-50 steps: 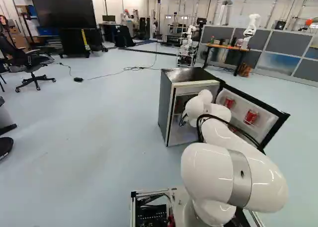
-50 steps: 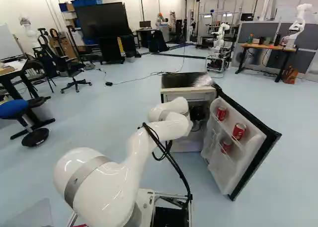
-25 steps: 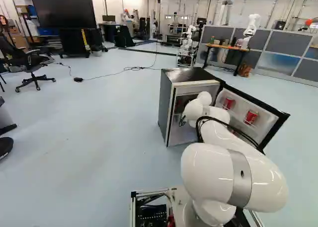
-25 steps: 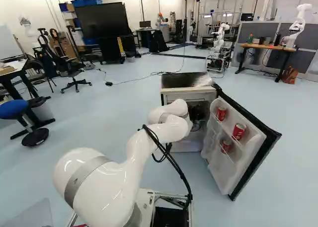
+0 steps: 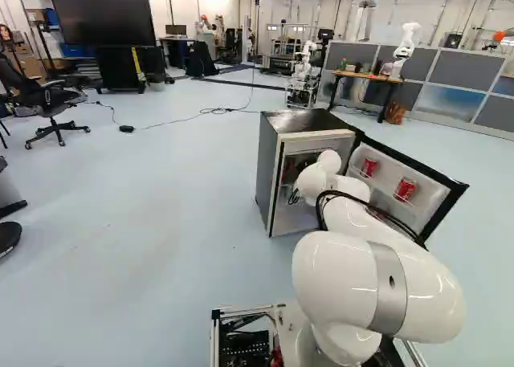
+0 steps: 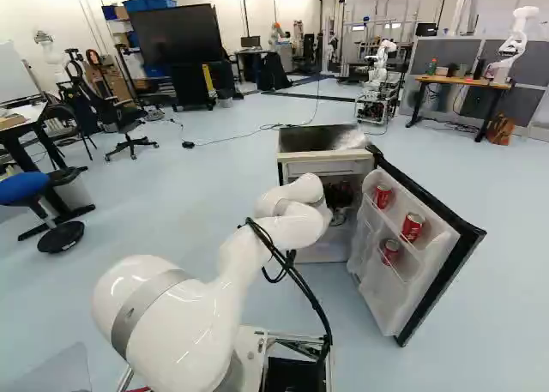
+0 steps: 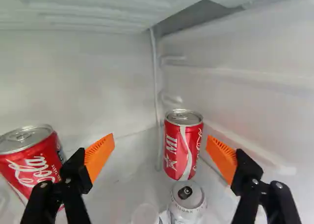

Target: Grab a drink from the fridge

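1. Fingers: spread wide, grasping nothing.
2. Red can: upright in the fridge, ahead of the gap.
3. Silver can: nearer the fingers, partly obstructing the approach; pale cap alongside.
4. Second red can: outside one finger.
5. Fridge door: open, bearing three more red cans.

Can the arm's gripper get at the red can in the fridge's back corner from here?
Probably yes: the gripper is open and the red can stands ahead, roughly in line with its opening. The silver can close in front could get bumped, though.
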